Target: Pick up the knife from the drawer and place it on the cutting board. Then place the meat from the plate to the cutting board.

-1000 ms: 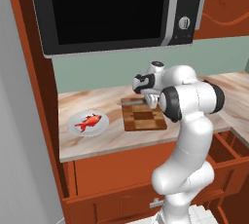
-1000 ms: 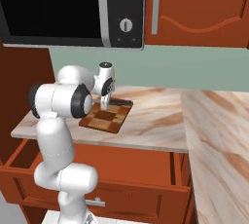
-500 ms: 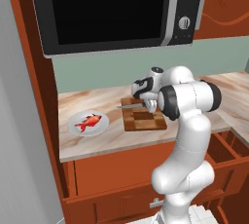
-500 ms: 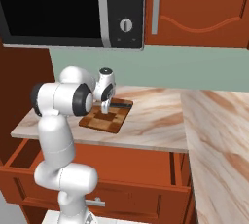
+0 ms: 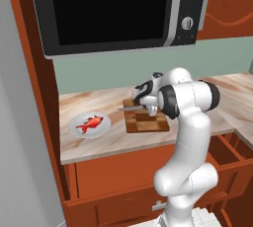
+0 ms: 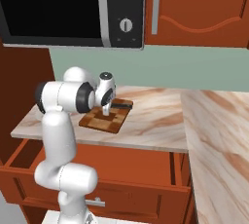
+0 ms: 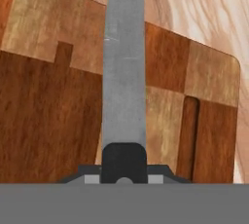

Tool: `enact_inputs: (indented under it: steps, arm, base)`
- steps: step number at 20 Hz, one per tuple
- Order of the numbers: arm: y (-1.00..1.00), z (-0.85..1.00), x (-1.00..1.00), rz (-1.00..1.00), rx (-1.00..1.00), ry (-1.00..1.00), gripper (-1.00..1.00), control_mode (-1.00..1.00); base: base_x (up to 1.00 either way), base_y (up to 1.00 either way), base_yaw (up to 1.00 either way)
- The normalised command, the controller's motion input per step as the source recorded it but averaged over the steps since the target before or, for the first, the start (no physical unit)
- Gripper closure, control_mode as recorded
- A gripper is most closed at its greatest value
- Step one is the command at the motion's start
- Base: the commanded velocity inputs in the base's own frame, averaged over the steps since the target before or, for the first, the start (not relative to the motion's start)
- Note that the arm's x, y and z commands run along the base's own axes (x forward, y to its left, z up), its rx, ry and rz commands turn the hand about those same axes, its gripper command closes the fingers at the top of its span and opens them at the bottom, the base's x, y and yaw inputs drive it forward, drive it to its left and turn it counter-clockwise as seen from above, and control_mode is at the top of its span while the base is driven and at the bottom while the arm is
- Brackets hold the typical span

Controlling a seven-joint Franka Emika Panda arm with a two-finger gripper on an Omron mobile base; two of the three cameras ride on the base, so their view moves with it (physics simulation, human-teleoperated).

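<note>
Hand view, knife (image 7: 124,72) silver blade, black handle

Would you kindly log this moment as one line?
pincer: shut on slim silver-bladed knife | over checkered wooden cutting board | red-orange fish-shaped meat: on round white plate

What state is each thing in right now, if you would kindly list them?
Hand: shut on the knife, above the cutting board.
Knife: held, blade over the cutting board.
Cutting board: flat on the counter.
Meat: lying on the plate.
Plate: on the counter.
Drawer: pulled open.
</note>
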Motion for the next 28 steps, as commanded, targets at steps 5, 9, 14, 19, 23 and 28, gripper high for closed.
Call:
enact_inputs:
  steps: [5, 9, 14, 19, 23, 28]
  arm:
    - [0.0, -0.16, 0.27, 0.0, 0.0, -0.05, 1.0, -1.0]
    - [0.0, -0.09, 0.28, 0.0, 0.0, -0.04, 1.0, -1.0]
    - [0.0, -0.1, 0.25, 0.0, 0.0, -0.06, 1.0, -1.0]
    - [0.0, -0.11, 0.11, 0.0, 0.0, -0.05, -1.0, -1.0]
    - [0.0, -0.01, 0.0, 0.0, 0.0, -0.01, -1.0, -1.0]
    - [0.0, 0.02, 0.0, 0.0, 0.0, 0.0, -1.0, -1.0]
  base:
    - [0.0, 0.0, 0.0]
    - [0.0, 0.0, 0.0]
    - [0.0, 0.0, 0.0]
    - [0.0, 0.0, 0.0]
    - [0.0, 0.0, 0.0]
    - [0.0, 0.0, 0.0]
